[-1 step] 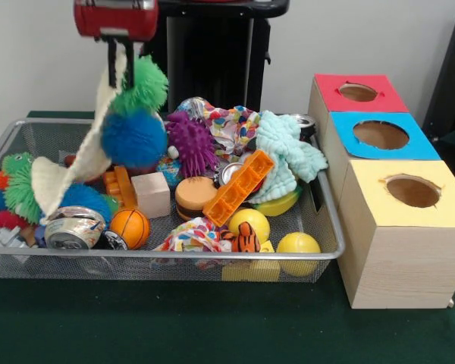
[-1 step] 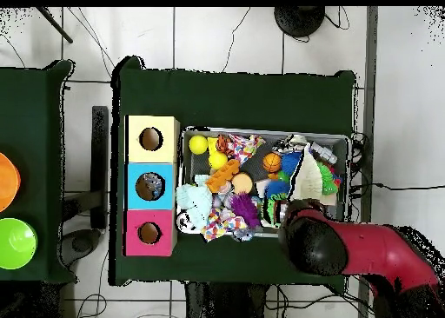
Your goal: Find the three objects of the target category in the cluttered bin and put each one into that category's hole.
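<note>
**Mia:** Up over the left end of the wire bin (image 1: 330, 227), what is the gripper (image 1: 120, 51) doing?

**Ben:** Its two thin fingers (image 1: 111, 61) are pinched close on the top of the rope toy (image 1: 129, 121). The toy has a cream strip, a green fuzzy ball and a blue fuzzy ball. It hangs down from the fingers, and the low end of the strip dips into the pile.

**Mia:** Is the toy heavy?

**Ben:** I think it is light and floppy. It will swing and bend, not stay stiff. The fuzzy balls look squashy, so the flat strip near the top is the best spot to hold.

**Mia:** Could it get stuck?

**Ben:** Maybe. The bottom end lies by the other green fuzzy toy (image 1: 17, 189) and the squashed can (image 1: 74, 227), and it might snag.

**Mia:** Where are the holes?

**Ben:** In the red box (image 1: 330, 98), the blue box (image 1: 349, 148) and the yellow box (image 1: 379, 220), way over on the other side.
</note>
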